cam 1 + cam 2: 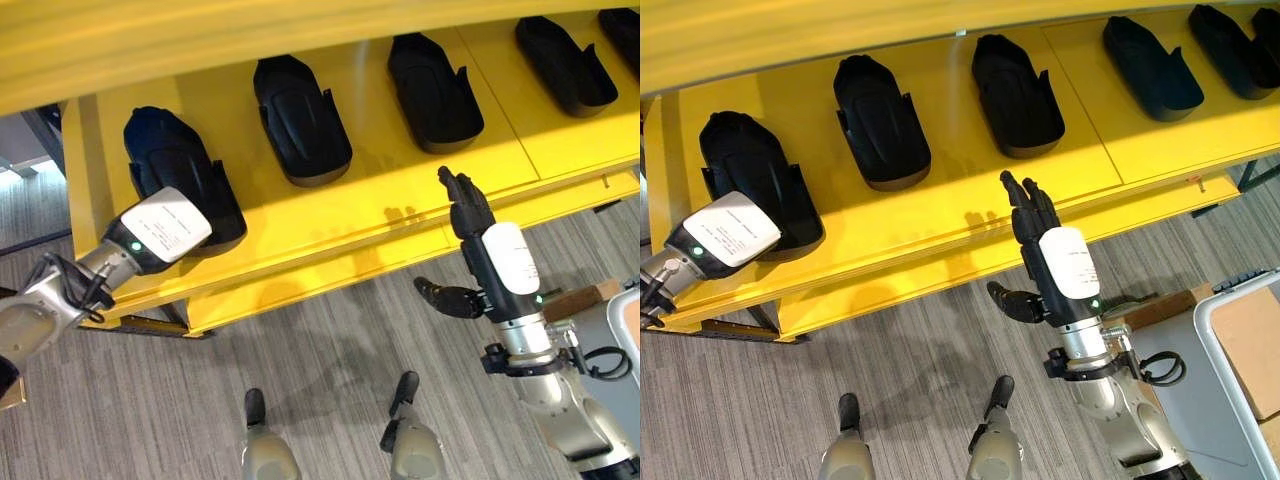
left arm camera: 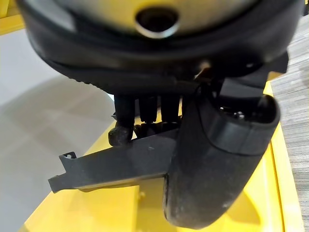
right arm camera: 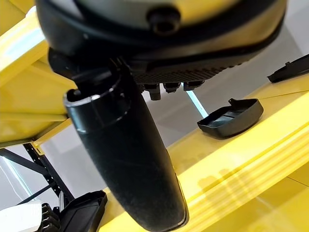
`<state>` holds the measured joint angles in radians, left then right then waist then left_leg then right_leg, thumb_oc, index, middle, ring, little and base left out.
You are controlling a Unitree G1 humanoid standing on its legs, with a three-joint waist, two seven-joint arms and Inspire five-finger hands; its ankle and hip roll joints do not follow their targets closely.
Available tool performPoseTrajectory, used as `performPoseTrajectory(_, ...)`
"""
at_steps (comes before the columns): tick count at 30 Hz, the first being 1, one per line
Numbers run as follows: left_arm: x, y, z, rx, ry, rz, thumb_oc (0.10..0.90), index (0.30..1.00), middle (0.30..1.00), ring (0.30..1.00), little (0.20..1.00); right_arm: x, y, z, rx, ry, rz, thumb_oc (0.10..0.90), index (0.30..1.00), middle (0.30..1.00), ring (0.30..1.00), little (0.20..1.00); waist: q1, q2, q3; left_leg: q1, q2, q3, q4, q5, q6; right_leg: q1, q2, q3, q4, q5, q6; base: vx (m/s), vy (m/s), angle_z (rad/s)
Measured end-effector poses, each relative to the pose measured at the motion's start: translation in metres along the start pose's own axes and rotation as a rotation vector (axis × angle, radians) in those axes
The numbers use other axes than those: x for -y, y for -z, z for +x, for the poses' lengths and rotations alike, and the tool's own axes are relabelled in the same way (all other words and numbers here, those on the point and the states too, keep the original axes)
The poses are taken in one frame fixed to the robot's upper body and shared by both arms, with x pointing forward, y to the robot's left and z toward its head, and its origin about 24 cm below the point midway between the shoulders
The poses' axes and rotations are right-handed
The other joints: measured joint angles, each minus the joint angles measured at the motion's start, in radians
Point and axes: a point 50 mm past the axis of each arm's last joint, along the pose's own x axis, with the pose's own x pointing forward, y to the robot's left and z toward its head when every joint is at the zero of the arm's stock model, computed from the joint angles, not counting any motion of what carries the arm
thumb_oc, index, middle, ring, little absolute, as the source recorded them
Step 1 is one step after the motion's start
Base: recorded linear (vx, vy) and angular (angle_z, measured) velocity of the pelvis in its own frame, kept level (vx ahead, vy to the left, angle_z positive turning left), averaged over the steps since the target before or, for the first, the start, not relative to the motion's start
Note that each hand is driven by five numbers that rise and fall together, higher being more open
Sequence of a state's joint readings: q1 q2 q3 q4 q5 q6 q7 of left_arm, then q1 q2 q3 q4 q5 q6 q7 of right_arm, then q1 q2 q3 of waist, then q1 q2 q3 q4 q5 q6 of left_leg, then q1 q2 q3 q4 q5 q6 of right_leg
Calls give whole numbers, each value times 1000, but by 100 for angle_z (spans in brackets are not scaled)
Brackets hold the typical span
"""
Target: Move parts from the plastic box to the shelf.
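Note:
Several black moulded parts lie in a row on the yellow shelf [image 1: 400, 190]. My left hand [image 1: 165, 232] reaches in at the shelf's left end and rests on the leftmost black part [image 1: 175, 160]. In the left wrist view its fingers [image 2: 120, 130] curl over that part's edge [image 2: 120, 166] with the thumb [image 2: 212, 164] on the other side. My right hand [image 1: 480, 235] hovers open in front of the shelf's front edge, fingers straight, thumb [image 3: 130, 159] out to the side, holding nothing. Beyond it lie more parts [image 1: 432, 90] [image 3: 231, 118].
Further parts [image 1: 300, 120] [image 1: 563, 62] fill the shelf to the right, with bare yellow gaps between them. A white-rimmed box [image 1: 1240, 340] and a wooden block [image 1: 580, 298] stand at the far right. Grey carpet [image 1: 320, 340] lies below the shelf.

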<state>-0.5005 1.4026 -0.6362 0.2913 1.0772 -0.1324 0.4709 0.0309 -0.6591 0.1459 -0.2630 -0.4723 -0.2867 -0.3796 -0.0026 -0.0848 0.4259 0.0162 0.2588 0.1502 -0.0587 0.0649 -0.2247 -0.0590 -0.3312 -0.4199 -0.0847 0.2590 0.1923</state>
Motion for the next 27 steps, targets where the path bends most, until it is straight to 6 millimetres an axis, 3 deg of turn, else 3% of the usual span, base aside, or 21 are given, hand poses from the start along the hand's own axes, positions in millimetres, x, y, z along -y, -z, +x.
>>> performPoseTrajectory(10,-2,2,3,2,-5,9,400,300,300,300,300,0,1,-2,-3,-7,-4,900,1000,1000,1000,1000,1,0,0,-18,-3,-11,11,0,0,-5,-4,-4,0,2,-2,-6,21,2)
performPoseTrajectory(27,-9,14,4,-16,-17,44,400,300,300,300,300,0,-1,-3,12,-17,-38,900,1000,1000,1000,1000,1,-2,1,-144,-24,-48,117,-32,8,-58,-30,-21,0,27,-16,-16,44,4)
